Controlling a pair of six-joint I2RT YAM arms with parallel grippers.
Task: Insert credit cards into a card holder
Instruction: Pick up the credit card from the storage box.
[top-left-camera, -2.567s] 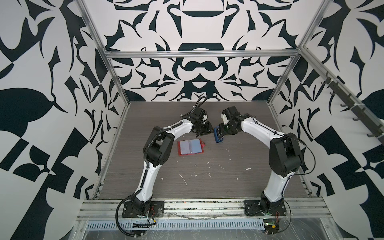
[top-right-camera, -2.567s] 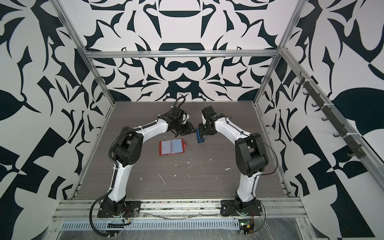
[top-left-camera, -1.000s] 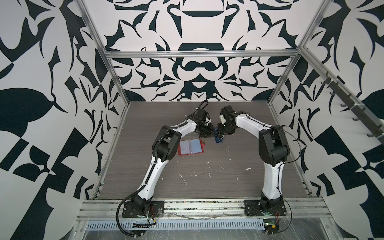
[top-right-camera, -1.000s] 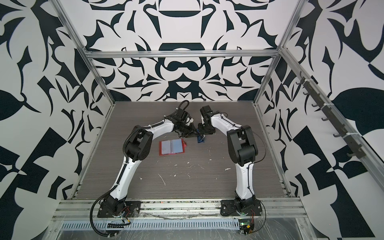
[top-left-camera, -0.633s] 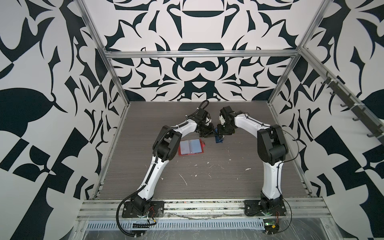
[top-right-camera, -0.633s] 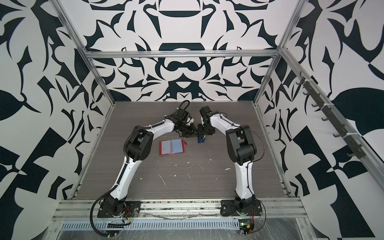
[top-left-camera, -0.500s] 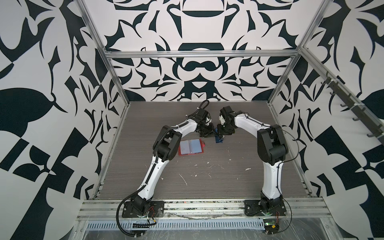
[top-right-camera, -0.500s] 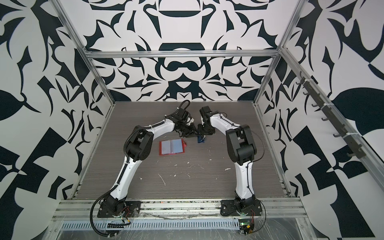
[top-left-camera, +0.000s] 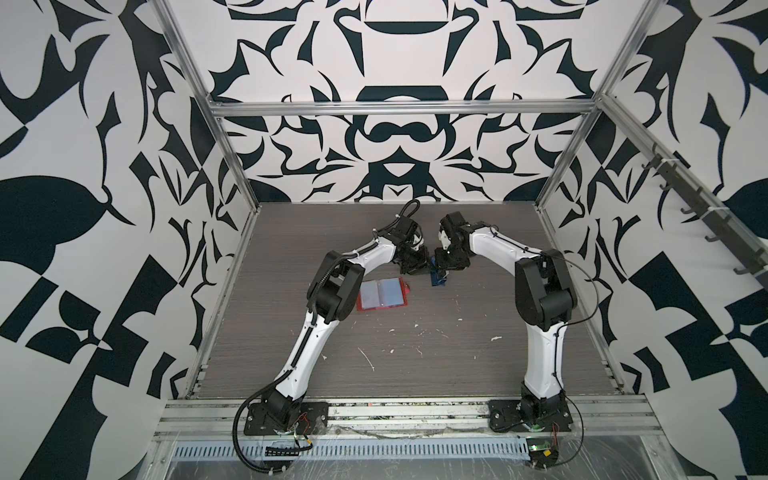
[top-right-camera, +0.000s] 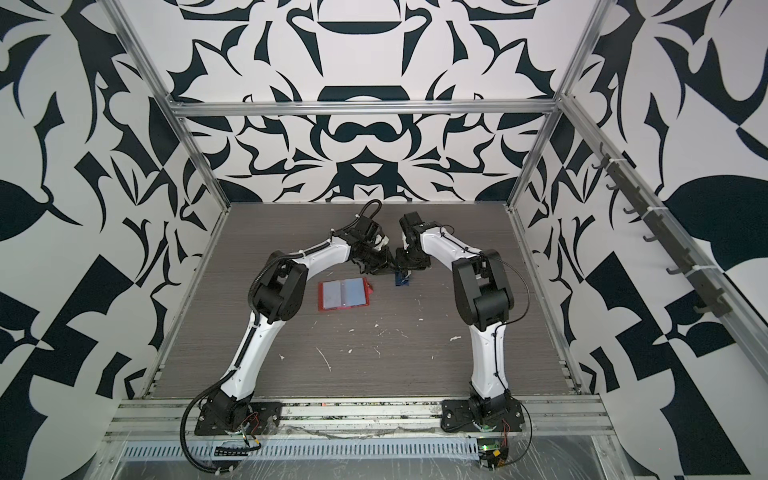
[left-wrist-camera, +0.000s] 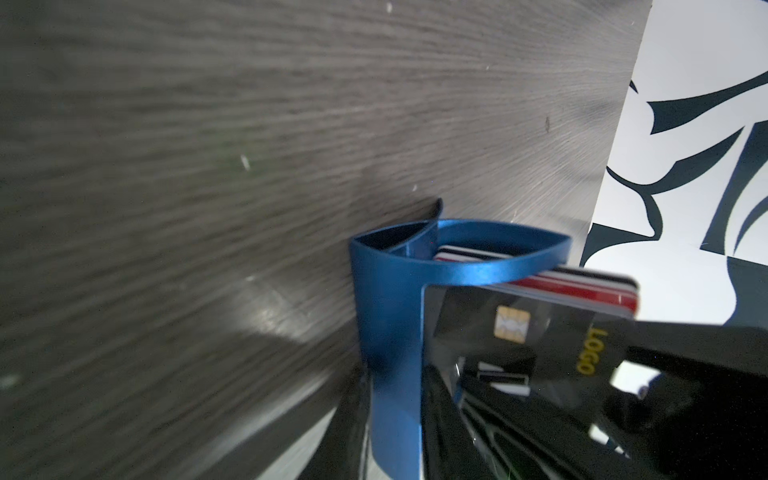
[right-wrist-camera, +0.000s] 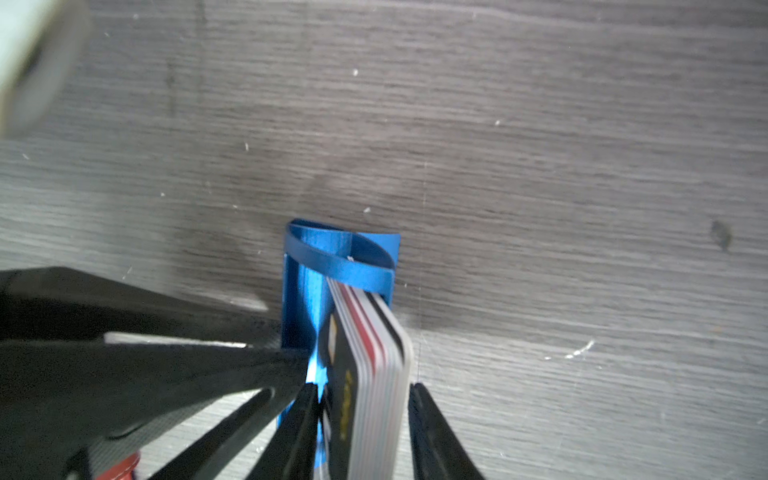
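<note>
Glossy card stack (right-wrist-camera: 374, 365) in curved brushed-blue stand (right-wrist-camera: 303, 299), right tool (right-wrist-camera: 363, 390) apart astride it; left tool (top-left-camera: 417, 266) state unclear.

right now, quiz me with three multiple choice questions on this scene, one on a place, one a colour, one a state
1. Where does the card holder lie from the blue stand? A) to the robot's left B) to the robot's right C) on top of it
2. The lettering on the black card is A) white B) yellow C) green
3. The card holder is A) snapped shut B) standing on edge C) open flat

1 A: both top views show it there. 2 B: the left wrist view shows yellow print. 3 C: its clear sleeves face up.
</note>
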